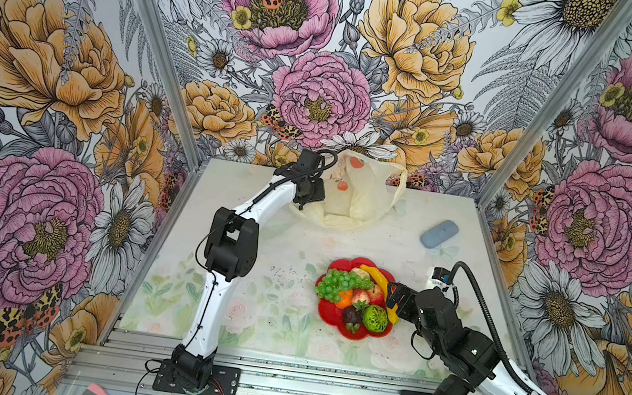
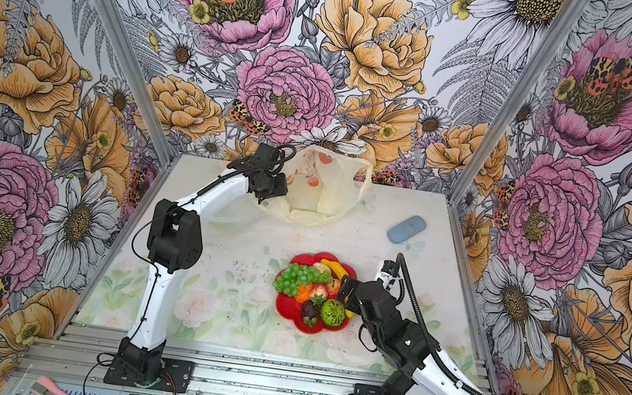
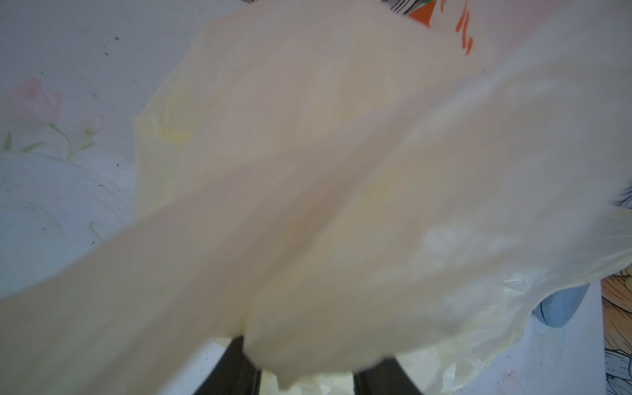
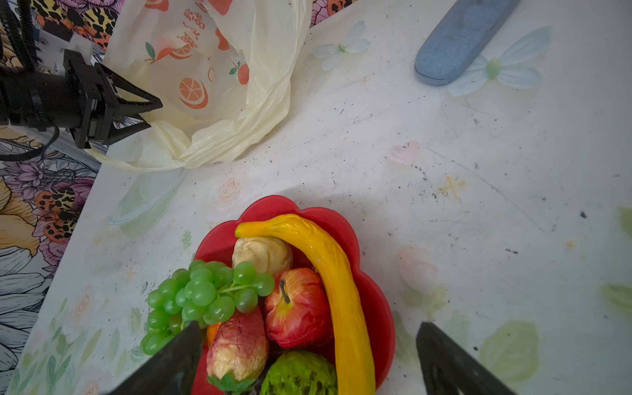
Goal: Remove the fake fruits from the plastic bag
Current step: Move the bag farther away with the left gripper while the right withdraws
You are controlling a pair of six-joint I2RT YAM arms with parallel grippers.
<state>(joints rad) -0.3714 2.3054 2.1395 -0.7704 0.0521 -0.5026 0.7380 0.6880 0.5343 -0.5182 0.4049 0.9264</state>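
Note:
The plastic bag [image 1: 360, 196] [image 2: 323, 191] slumps at the back of the table, cream-yellow with orange prints, its mouth facing forward. No fruit shows inside it in the right wrist view, where the bag [image 4: 219, 85] lies crumpled. My left gripper [image 1: 301, 204] [image 4: 154, 114] is at the bag's left edge, open; its dark fingers [image 3: 236, 369] stand apart with film draped over them. The fake fruits fill a red plate [image 1: 331, 318]: banana [image 4: 335, 273], grapes [image 1: 340, 284], apple [image 4: 297, 304], strawberry [image 4: 239, 342], bumpy green fruit [image 1: 375, 318], mangosteen [image 1: 351, 319]. My right gripper [image 1: 393, 301] [image 4: 309, 328] hangs open over the plate's right side, straddling the banana.
A blue-grey oblong case [image 1: 439, 233] [image 4: 458, 37] lies at the back right. Floral walls close in the table on three sides. A metal rail [image 1: 281, 374] with both arm bases runs along the front edge.

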